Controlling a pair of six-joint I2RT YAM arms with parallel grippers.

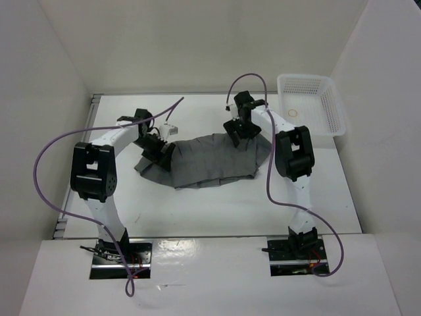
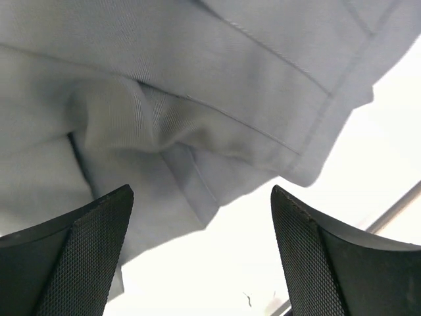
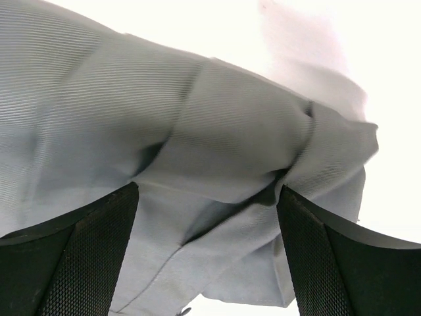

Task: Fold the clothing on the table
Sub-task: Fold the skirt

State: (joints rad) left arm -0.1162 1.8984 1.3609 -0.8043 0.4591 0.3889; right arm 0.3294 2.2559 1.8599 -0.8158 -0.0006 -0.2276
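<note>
White table (image 1: 197, 210) | clothing (image 1: 210, 161) mid-surface (hem rumpled), off every edge | left gripper (image 2: 200, 197) released | right gripper (image 3: 208, 192) released

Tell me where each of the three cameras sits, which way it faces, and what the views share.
Top external: above and behind the robot, looking down on the table, clothing and basket; left arm and right arm show.
Left wrist: on that arm, looking past the open left claw at the clothing's hem.
Right wrist: likewise, past the open right claw at bunched clothing.
Shared: all show the clothing.
</note>
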